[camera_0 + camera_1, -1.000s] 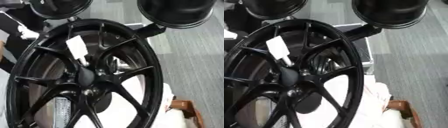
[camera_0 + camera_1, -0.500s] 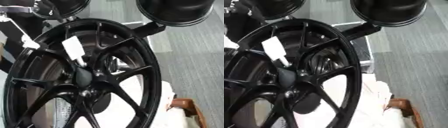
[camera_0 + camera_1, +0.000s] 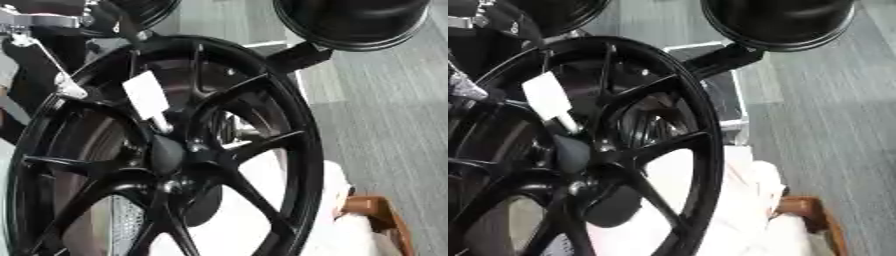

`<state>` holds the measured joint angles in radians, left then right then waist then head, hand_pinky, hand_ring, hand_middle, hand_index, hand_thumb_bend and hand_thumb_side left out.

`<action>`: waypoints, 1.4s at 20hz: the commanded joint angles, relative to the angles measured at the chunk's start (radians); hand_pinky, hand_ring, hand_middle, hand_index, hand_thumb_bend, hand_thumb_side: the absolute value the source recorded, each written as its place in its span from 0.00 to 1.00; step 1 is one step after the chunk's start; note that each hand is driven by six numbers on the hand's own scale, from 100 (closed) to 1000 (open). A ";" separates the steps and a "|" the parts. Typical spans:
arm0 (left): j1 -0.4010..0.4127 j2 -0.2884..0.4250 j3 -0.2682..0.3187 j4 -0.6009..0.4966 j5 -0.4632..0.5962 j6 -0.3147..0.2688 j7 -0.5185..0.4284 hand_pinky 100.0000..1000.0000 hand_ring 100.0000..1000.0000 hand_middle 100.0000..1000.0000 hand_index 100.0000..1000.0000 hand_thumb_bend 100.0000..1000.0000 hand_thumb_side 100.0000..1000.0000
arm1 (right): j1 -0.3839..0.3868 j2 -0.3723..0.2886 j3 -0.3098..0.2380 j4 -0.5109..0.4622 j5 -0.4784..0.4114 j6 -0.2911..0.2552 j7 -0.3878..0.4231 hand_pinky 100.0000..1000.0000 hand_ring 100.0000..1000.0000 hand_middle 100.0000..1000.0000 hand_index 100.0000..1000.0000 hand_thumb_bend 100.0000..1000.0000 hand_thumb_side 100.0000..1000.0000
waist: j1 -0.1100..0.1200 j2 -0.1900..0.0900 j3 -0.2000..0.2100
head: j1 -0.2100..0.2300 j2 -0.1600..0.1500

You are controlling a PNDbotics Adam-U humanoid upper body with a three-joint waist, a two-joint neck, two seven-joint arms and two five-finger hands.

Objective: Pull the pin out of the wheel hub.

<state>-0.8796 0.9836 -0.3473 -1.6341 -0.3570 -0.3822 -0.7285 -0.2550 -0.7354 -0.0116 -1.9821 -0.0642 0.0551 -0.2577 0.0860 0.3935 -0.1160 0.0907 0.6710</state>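
Note:
A large black wheel hub [image 3: 262,100] with several spokes fills the left and middle of both eye views, standing tilted. A white pin [image 3: 145,96] with a flat white head and a thin stem sticks out of the hub just above its centre cap [image 3: 166,152]. A silver rod and joint of my left hand [image 3: 68,89] reach in from the upper left, over the rim and a short way left of the pin, apart from it. Nothing holds the pin. My right hand shows in neither view.
Two round black objects [image 3: 354,22] hang at the top, one joined to a black bar behind the rim. White padding [image 3: 750,200] lies under the wheel at the lower right, beside a brown wooden piece [image 3: 374,210]. Grey floor [image 3: 385,110] is on the right.
The silver part of my left hand has come down and to the right, over the rim toward the pin. The pin has stayed in the hub.

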 commanded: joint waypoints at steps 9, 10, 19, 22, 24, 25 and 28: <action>-0.016 0.020 -0.019 -0.043 0.081 -0.073 -0.112 0.87 0.79 0.74 0.84 0.49 0.05 | -0.015 -0.017 -0.006 -0.018 -0.016 0.004 -0.010 0.88 0.74 0.67 0.75 0.00 0.52 | 0.000 -0.015 -0.006 | 0.009 -0.002; -0.018 0.019 -0.020 -0.046 0.088 -0.074 -0.118 0.87 0.79 0.74 0.84 0.49 0.03 | -0.015 -0.016 -0.006 -0.018 -0.017 0.005 -0.010 0.88 0.74 0.67 0.75 0.00 0.52 | 0.001 -0.015 -0.006 | 0.011 -0.001; -0.035 0.000 -0.035 -0.044 0.113 -0.081 -0.152 0.86 0.78 0.73 0.82 0.46 0.00 | -0.014 -0.007 -0.007 -0.018 -0.028 0.009 -0.015 0.88 0.74 0.67 0.75 0.00 0.53 | 0.004 -0.018 -0.012 | 0.019 0.000; -0.036 -0.003 -0.041 -0.038 0.119 -0.081 -0.159 0.86 0.78 0.72 0.81 0.44 0.00 | -0.012 -0.005 -0.008 -0.018 -0.033 0.010 -0.017 0.88 0.74 0.67 0.75 0.00 0.54 | 0.004 -0.018 -0.013 | 0.019 0.002; -0.037 -0.005 -0.045 -0.038 0.130 -0.080 -0.166 0.86 0.77 0.71 0.80 0.43 0.00 | -0.012 -0.004 -0.009 -0.018 -0.035 0.011 -0.020 0.88 0.74 0.67 0.75 0.00 0.54 | 0.005 -0.018 -0.013 | 0.020 0.003; -0.039 -0.006 -0.047 -0.038 0.136 -0.078 -0.170 0.86 0.77 0.71 0.80 0.43 0.00 | -0.013 -0.003 -0.010 -0.018 -0.037 0.011 -0.022 0.88 0.74 0.67 0.75 0.00 0.54 | 0.005 -0.018 -0.013 | 0.020 0.004; -0.040 -0.008 -0.054 -0.041 0.149 -0.077 -0.178 0.86 0.77 0.71 0.80 0.42 0.00 | -0.013 -0.002 -0.009 -0.018 -0.042 0.012 -0.024 0.88 0.74 0.67 0.75 0.00 0.54 | 0.006 -0.018 -0.014 | 0.021 0.005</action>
<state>-0.8994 0.9567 -0.4085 -1.6688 -0.2194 -0.3354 -0.7768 -0.2625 -0.7198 -0.0115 -1.9821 -0.1006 0.0681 -0.2775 0.0961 0.3959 -0.1292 0.1096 0.6761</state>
